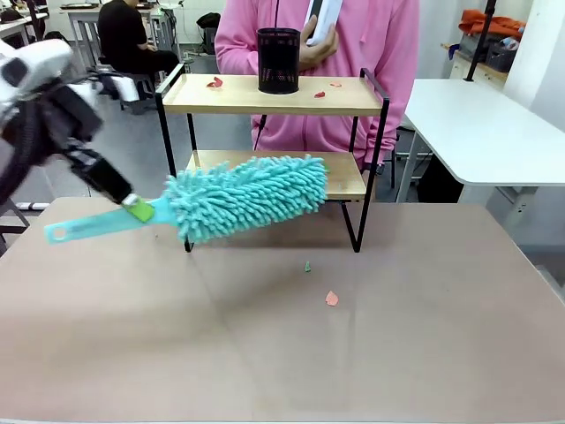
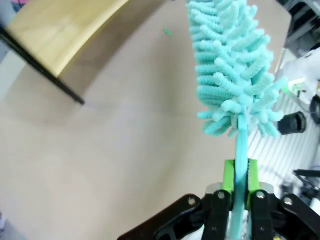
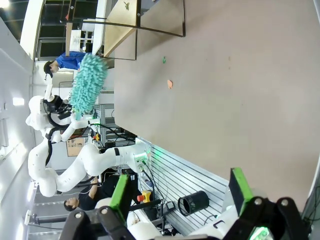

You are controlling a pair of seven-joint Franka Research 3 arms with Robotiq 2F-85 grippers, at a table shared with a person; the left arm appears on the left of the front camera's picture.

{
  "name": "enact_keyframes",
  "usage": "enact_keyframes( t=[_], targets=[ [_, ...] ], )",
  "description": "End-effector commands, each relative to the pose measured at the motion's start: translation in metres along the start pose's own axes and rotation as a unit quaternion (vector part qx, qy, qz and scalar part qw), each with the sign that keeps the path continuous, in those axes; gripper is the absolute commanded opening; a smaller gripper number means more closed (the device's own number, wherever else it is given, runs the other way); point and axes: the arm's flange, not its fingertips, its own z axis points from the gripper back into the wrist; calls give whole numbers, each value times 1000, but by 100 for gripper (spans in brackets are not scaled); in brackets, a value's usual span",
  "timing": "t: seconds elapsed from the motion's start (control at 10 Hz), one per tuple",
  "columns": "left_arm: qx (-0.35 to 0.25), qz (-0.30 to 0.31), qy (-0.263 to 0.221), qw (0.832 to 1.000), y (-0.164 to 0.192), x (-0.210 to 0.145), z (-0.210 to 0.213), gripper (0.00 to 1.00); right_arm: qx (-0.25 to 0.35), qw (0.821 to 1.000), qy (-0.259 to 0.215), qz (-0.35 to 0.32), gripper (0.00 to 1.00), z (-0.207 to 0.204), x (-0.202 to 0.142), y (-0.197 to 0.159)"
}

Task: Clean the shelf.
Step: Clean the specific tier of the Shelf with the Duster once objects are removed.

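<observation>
One teal fluffy duster (image 1: 247,196) before the shelf (image 1: 353,97), handle clamped in left gripper (image 1: 137,208), right gripper (image 3: 179,182) fingers spread apart

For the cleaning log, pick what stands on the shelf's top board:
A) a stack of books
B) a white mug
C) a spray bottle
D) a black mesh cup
D: the black mesh cup stands on the top board of the shelf, with a few red scraps lying near it, while the left gripper holds the duster by its handle.
</observation>
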Motion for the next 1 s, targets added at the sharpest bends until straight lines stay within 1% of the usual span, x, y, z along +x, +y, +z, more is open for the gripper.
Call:
enact_keyframes(
  t=[0.0, 0.1, 0.2, 0.3, 0.4, 0.5, 0.9],
  targets=[
    [-12, 4, 2, 1000, -7, -74, 47, 12, 0, 1000, 3, 13, 100, 3, 0, 0],
    [-22, 7, 8, 1000, -6, -94, 59, 12, 0, 1000, 3, 13, 100, 3, 0, 0],
    [-38, 1, 16, 999, -6, -106, 64, 12, 0, 1000, 3, 13, 100, 3, 0, 0],
    [-28, 4, 2, 1000, -5, -116, 70, 12, 0, 1000, 3, 13, 100, 3, 0, 0],
    [-15, 18, 4, 1000, -2, -125, 78, 12, 0, 1000, 3, 13, 100, 3, 0, 0],
    [-29, 18, 9, 999, -10, -115, 68, 12, 0, 1000, 3, 13, 100, 3, 0, 0],
    [-29, 18, 9, 999, -10, -115, 68, 12, 0, 1000, 3, 13, 100, 3, 0, 0]
  ],
)
